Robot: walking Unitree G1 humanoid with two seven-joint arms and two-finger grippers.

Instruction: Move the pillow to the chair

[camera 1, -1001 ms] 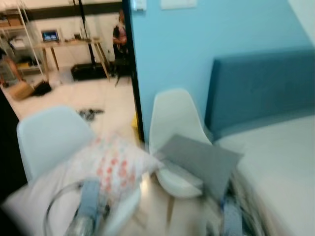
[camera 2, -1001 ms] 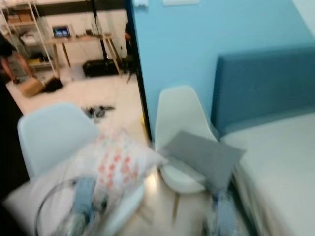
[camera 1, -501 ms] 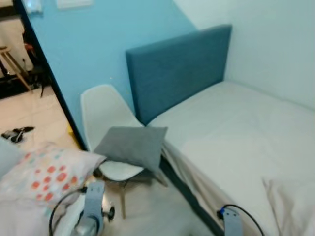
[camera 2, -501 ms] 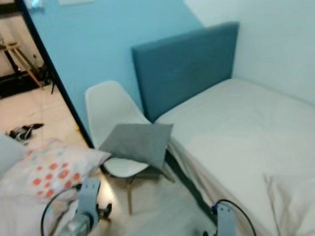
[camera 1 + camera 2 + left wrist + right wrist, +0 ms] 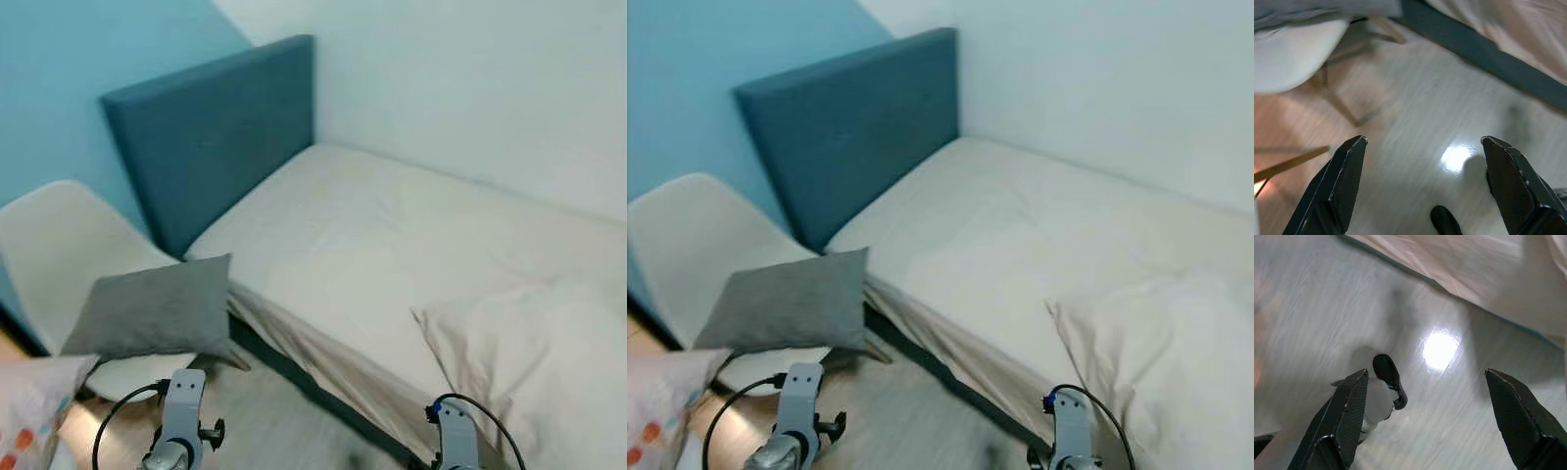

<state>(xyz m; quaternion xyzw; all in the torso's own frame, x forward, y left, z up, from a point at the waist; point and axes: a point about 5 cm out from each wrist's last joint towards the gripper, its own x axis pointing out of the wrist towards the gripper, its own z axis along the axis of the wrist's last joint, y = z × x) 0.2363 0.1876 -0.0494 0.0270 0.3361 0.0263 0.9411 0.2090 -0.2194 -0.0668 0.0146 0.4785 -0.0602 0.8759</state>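
Grey fabric catches the eye first: a square grey pillow (image 5: 157,308) lies on the seat of a white moulded plastic chair (image 5: 59,245) with thin wooden legs, its near corner hanging over the seat's front edge toward the bed. The chair stands just beside the head end of a low bed with a cream fitted sheet (image 5: 392,245), backed by a teal upholstered headboard (image 5: 211,127) that meets the corner where a light blue wall (image 5: 59,49) joins a white wall (image 5: 470,88). Along the bed's near side edge the sheet hangs loosely over a dark teal bed frame (image 5: 1484,54). At the foot end, near the side edge, a cream pillow (image 5: 539,362) rests on the mattress. A second cushion, white with orange and red dots (image 5: 29,411), pokes in at the lower left, just beside the chair.

Both silver arms hang low in front of the bed's side edge. The left end effector (image 5: 1422,183) has its two black fingers spread wide apart with nothing between them, hanging above the pale glossy wooden floor (image 5: 1415,112) close to the chair's legs. The right end effector (image 5: 1432,413) is likewise spread wide and empty, above the floor beside the hanging sheet, with the robot's own black-tipped foot (image 5: 1388,387) below it.
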